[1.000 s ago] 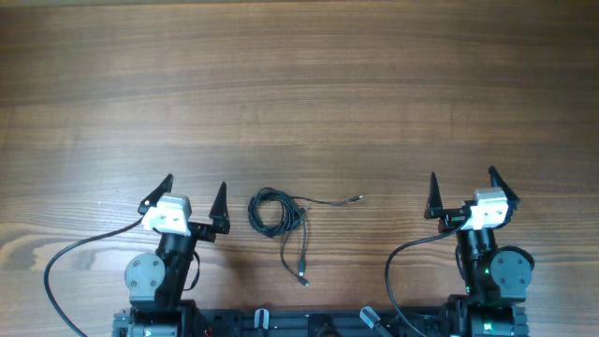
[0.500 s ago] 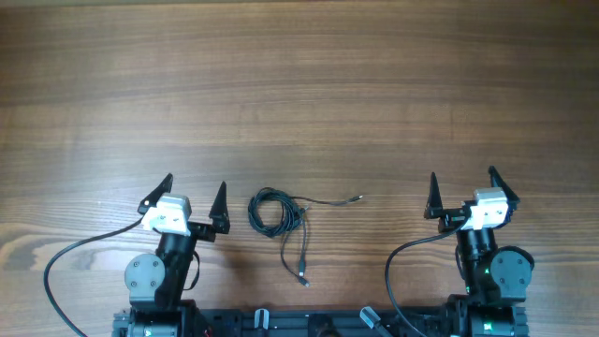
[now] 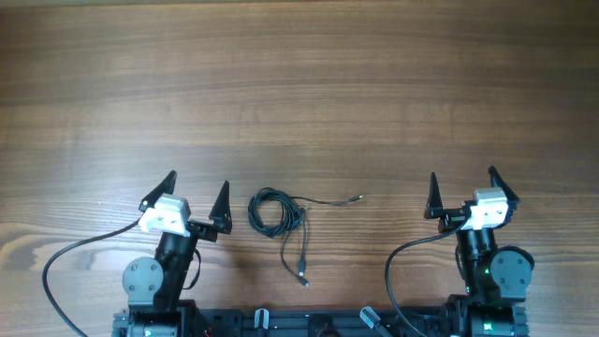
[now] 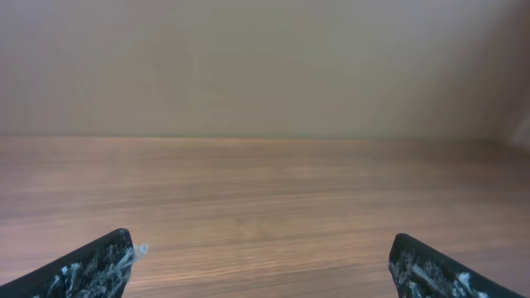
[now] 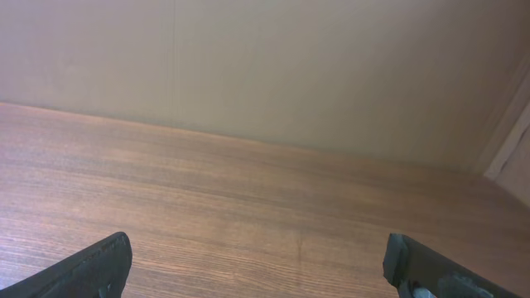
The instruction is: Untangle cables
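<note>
Both the left end effector [image 3: 197, 185] and the right end effector [image 3: 463, 178] have fingers wide apart, gripping nothing. Just right of the left one the cables [image 3: 271, 212] lie coiled on the bench [image 3: 309, 84], well apart from the right one

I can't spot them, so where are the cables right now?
In the overhead view the cables lie on the table between the grippers, nearer the left gripper than the right gripper; neither touches them.
</note>
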`<move>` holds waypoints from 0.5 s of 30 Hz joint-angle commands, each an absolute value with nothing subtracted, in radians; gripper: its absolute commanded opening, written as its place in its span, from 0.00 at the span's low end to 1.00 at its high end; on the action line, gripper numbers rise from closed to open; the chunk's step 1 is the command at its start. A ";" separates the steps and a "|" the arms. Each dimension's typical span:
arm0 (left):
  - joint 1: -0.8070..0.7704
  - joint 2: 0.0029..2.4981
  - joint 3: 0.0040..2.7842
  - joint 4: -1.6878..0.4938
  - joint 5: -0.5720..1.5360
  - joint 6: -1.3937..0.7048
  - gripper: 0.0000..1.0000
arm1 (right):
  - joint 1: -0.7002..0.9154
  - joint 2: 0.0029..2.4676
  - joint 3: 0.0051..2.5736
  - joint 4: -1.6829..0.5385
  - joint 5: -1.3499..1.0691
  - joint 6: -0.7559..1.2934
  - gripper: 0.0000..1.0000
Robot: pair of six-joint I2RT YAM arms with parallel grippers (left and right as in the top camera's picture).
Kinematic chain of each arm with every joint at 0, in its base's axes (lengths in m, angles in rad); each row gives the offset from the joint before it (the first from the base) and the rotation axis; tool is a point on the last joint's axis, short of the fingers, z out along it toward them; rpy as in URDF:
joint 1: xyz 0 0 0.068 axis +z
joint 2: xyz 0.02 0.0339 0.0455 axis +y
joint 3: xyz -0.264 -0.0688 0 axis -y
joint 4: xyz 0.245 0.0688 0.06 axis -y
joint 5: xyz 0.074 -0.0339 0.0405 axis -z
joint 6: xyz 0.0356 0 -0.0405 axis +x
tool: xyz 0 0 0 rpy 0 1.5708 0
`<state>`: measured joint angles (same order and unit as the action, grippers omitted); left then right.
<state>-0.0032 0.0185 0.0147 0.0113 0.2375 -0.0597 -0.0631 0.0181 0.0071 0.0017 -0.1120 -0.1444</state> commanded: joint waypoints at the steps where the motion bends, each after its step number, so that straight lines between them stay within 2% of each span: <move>1: 0.005 0.020 0.078 0.010 0.326 -0.223 1.00 | -0.058 0.005 0.005 0.008 -0.128 -0.157 1.00; 9: 0.005 0.038 0.248 -0.123 0.363 -0.244 1.00 | -0.058 0.005 0.005 0.008 -0.128 -0.157 1.00; 15: 0.005 0.168 0.433 -0.242 0.363 -0.249 1.00 | -0.058 0.005 0.005 0.008 -0.128 -0.158 1.00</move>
<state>-0.0032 0.0814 0.3119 -0.1841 0.3431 -0.2283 -0.0631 0.0181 0.0071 0.0017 -0.1120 -0.1444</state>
